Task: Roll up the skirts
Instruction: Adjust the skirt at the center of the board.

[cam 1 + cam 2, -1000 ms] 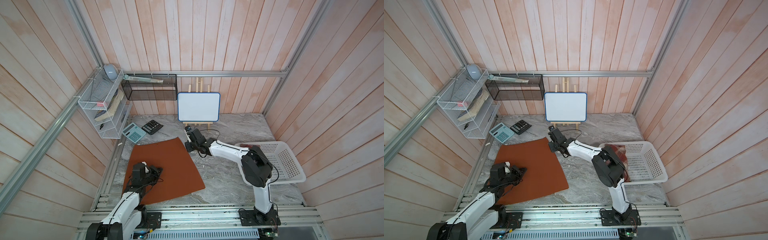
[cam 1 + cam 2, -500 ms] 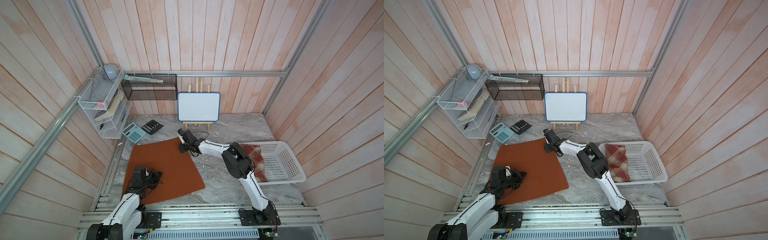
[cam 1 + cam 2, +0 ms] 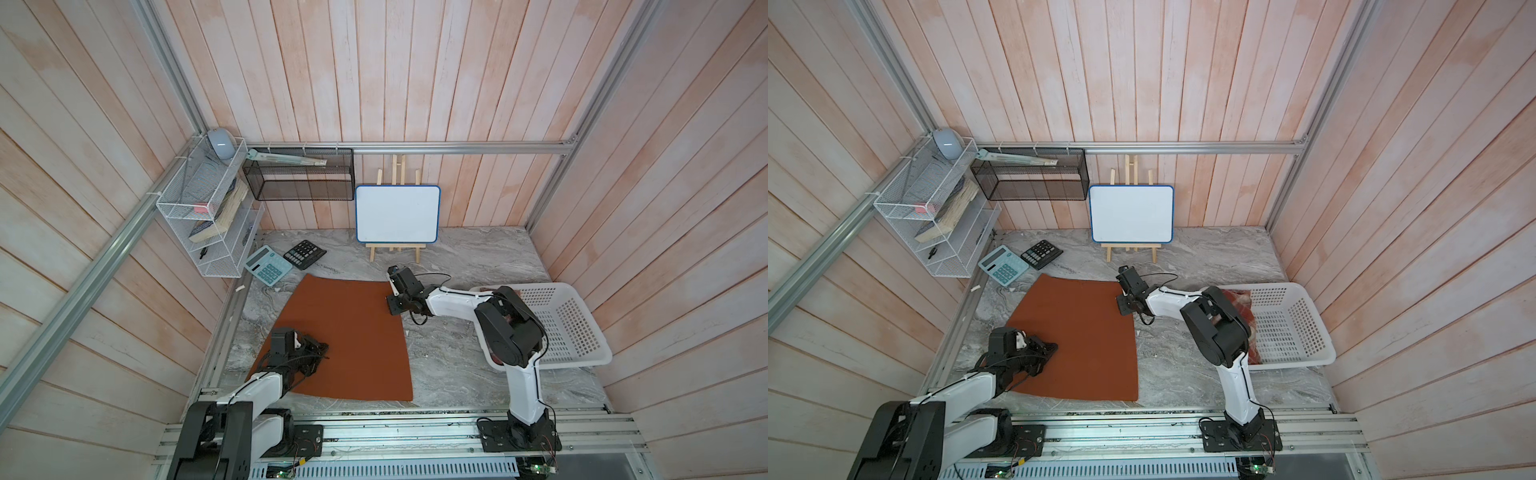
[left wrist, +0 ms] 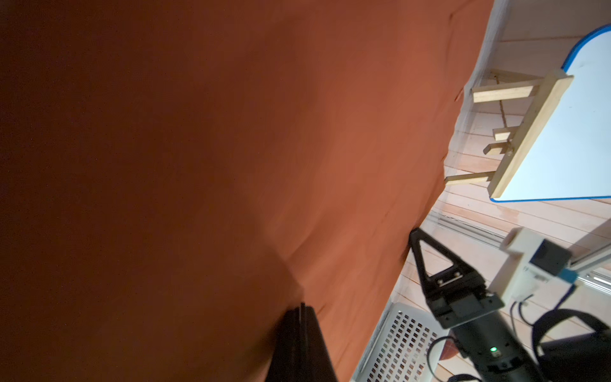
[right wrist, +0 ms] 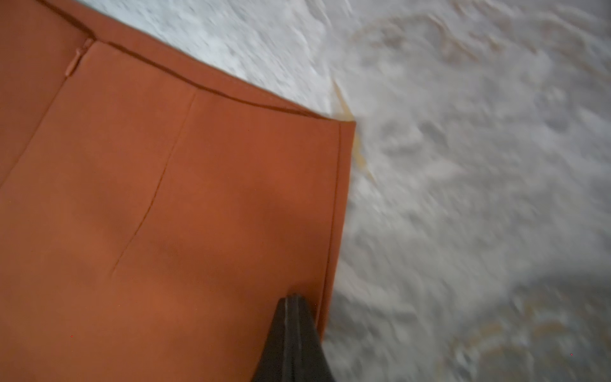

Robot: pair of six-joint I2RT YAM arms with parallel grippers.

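The plain rust-orange cloth skirt (image 3: pixel 345 340) lies flat and spread out on the grey marble desk (image 3: pixel 457 365). The woolly red-and-cream plaid skirt (image 3: pixel 1241 305) sits inside the white plastic basket with holes (image 3: pixel 1291 365) beside the right arm. The left tool (image 4: pixel 301 306) is clenched tight with its tip down on the orange skirt's near left part, and the right tool (image 5: pixel 294 297) is clenched tight too, touching the skirt just inside its right edge.

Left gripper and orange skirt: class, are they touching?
Touching. In the left wrist view the shut left gripper presses into the orange skirt, which creases at its tip.
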